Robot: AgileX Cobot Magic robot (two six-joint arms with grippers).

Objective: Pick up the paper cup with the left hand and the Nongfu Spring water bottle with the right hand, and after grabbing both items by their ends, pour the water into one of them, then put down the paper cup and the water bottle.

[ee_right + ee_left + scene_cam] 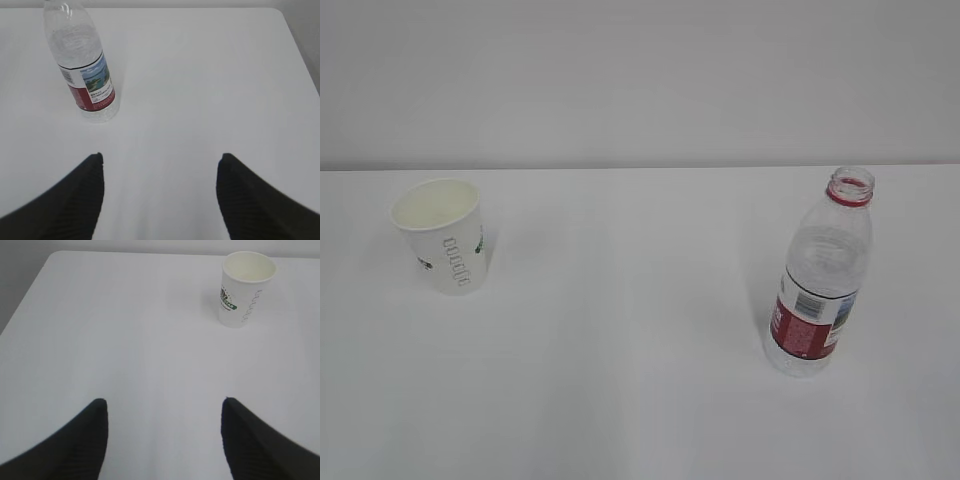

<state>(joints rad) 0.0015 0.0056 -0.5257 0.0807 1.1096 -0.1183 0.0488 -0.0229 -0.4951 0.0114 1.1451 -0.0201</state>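
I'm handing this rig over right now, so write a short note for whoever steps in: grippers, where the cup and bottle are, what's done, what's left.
Left gripper: open, empty, short of the paper cup.
Right gripper: open, empty, short of the water bottle.
Cup stands upright on the left of the table, looks empty. Bottle stands upright on the right, cap off.
Done: nothing lifted yet.
Left: grasp the cup with the left, the bottle with the right, pour, set both down.

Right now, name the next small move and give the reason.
Probably advance the open left pincer toward the upright white paper cup, ahead to its right and untouched; the clear ribbed plastic bottle likewise stands ungrasped ahead of the right pincer.
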